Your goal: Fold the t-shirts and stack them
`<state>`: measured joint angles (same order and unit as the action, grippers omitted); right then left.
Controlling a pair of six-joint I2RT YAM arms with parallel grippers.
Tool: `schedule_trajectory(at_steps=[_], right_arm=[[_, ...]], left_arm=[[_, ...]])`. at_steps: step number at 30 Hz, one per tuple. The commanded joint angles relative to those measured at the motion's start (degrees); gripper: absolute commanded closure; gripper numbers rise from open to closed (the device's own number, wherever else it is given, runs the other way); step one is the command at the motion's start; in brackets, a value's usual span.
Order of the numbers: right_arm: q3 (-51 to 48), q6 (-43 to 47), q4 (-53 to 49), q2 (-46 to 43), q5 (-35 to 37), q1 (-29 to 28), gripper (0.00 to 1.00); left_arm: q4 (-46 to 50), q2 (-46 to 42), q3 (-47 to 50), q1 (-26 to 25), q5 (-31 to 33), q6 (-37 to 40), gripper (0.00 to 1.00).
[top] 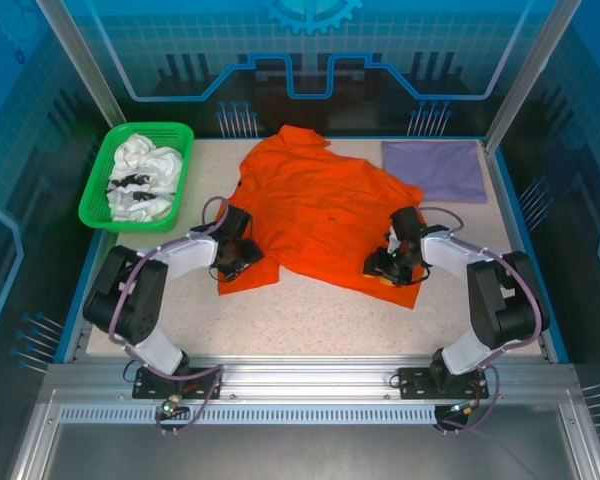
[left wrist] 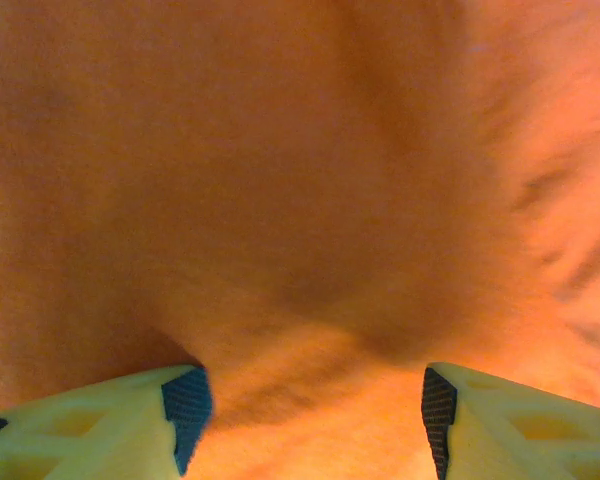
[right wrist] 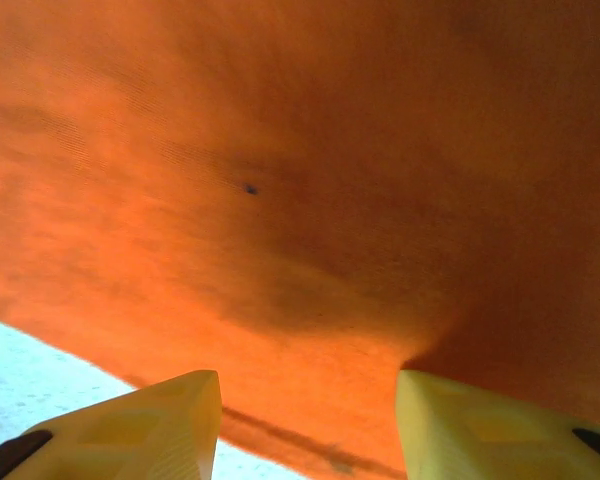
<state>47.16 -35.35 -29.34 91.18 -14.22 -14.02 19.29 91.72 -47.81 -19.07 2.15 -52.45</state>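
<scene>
Orange t-shirt lies spread and wrinkled mid-table, hem towards the right. The left gripper and right gripper rest on its near corners, jaws part open, cloth bulging between. Both should pinch their corners together and lift evenly. A lavender t-shirt lies folded far right.
</scene>
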Motion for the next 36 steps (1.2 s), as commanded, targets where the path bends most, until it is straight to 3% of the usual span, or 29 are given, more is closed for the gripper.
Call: schedule_trajectory(at_steps=[1,10,17,21,25,28,31,36], right_arm=[[-2.0,-0.6,2.8,1.2,1.3,-1.2,0.49],[-6.9,0.4,2.5,0.1,2.8,-5.3,0.47],[-10.1,0.1,-1.1,-5.5,4.6,-7.9,0.43],[-10.9,0.7,-3.9,-8.5,2.7,-9.2,0.42],[-7.8,3.0,-8.2,-13.0,-2.4,-9.1,0.41],[-2.6,2.6,-10.3,-18.5,-5.0,-6.3,0.34],[5.0,1.4,-12.1,-20.3,-3.8,-0.7,0.32],[18.6,1.0,-12.3,-11.7,5.2,4.9,0.36]], left_arm=[[-1.0,-3.3,7.7,-0.8,2.1,-3.9,0.36],[0.9,-18.0,23.9,-7.8,5.5,-11.3,0.37],[14.7,-40.0,33.7,-17.1,9.0,-23.4,0.37],[27.0,-56.4,34.5,-19.8,10.1,-27.0,0.41],[32.4,-64.8,27.7,-19.9,13.2,-21.9,0.41],[28.7,-58.3,18.6,-19.1,16.1,-13.9,0.36],[22.8,-43.1,6.9,-16.3,15.6,-3.3,0.34],[13.2,-18.0,-11.9,-8.3,8.7,6.9,0.51]])
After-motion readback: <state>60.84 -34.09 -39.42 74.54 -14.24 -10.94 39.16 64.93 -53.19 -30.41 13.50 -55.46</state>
